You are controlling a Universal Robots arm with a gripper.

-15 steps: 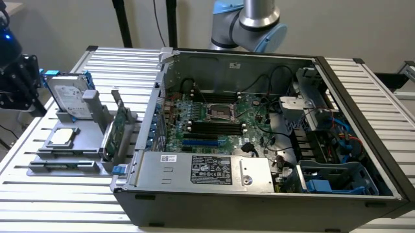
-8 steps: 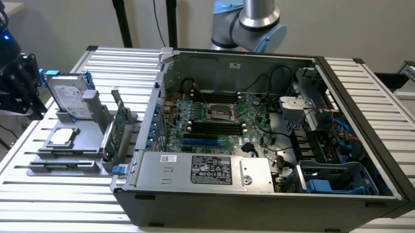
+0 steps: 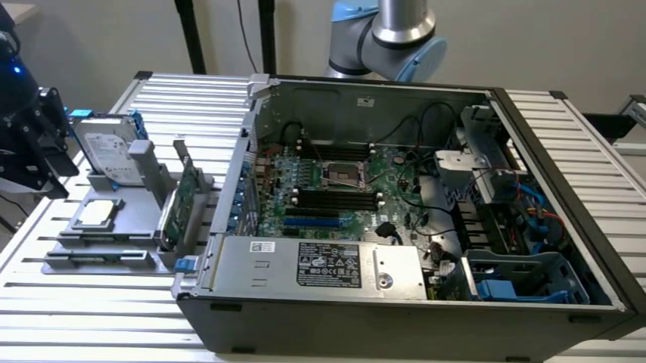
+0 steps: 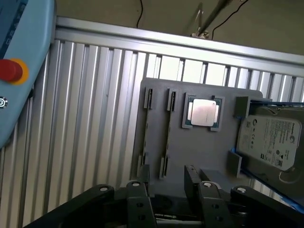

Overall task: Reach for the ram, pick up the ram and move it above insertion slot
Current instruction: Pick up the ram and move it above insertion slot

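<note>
**Entry: reach step; ram not yet taken.**

Hand point(image 4: 166, 178): the fingers point(image 4: 191, 175) are set apart with a clear gap, and nothing is held. It is placed at the exterior view's left, over the grey holder point(image 4: 209, 152) and well apart from the computer case point(image 3: 404, 318).

Ram point(image 4: 166, 135): judged to be the thin strip stood on edge in the narrow rail nearer the processor chip point(image 4: 203, 112). A like strip is seen in the second rail point(image 4: 146, 133), so the identification cannot be made for certain. The hand's gap is lined up roughly with the first.

Insertion slot point(image 3: 338, 198): one of the black slots on the motherboard inside the case.

Also listed on the holder: hard drive point(image 4: 270, 140) and a taller green card point(image 3: 181, 212). Everything is carried on the slatted surface point(image 4: 95, 118).

Stage: early; grasp, lift and carry are undone.

Next move, as judged: the fingers are to be lowered squarely either side of the thin edge, between the end clips, before closure.
</note>
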